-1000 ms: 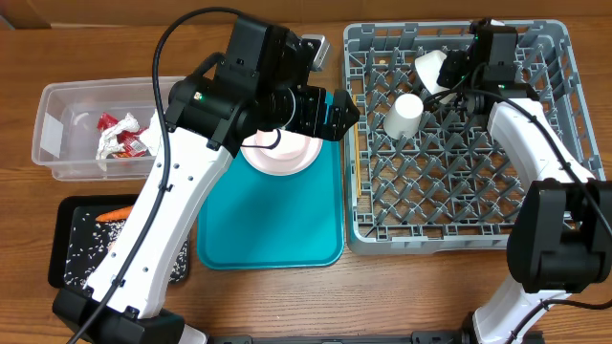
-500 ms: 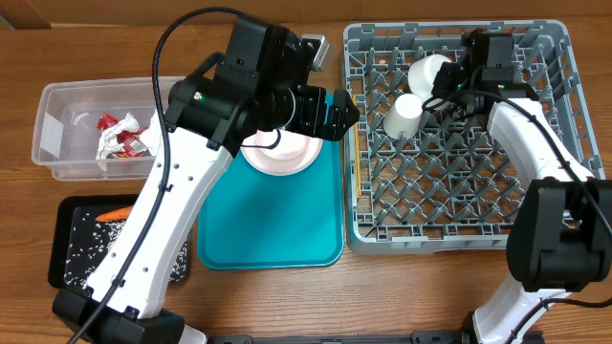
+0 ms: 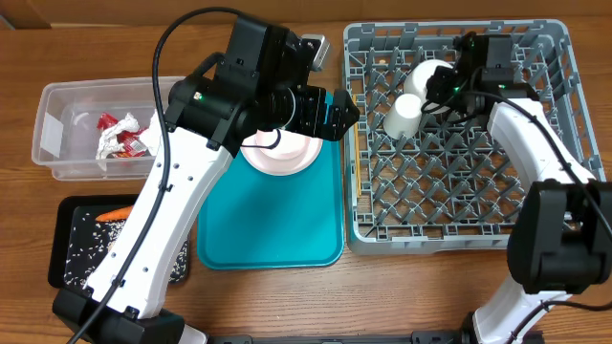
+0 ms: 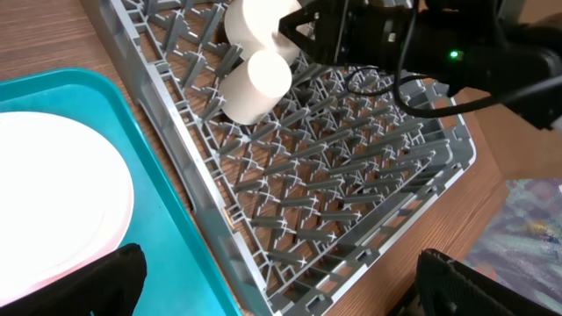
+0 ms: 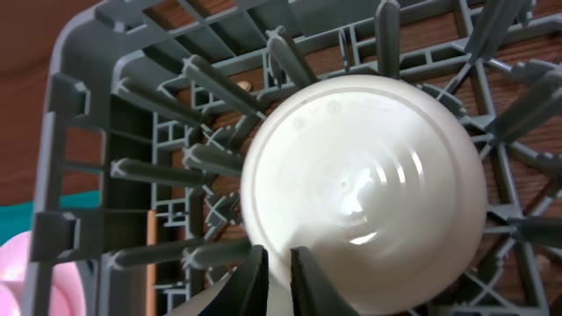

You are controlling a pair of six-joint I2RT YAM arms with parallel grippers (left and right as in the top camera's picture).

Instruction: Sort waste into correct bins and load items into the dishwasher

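The right gripper (image 5: 279, 274) is found nearly shut against a white bowl (image 3: 427, 73), which is held among the pegs at the upper middle of the grey dish rack (image 3: 459, 227), just beside a white cup (image 3: 403, 116). The left gripper (image 3: 338, 111) is held with fingers wide apart above the teal tray (image 3: 268, 234), near the white plate (image 3: 282, 159).
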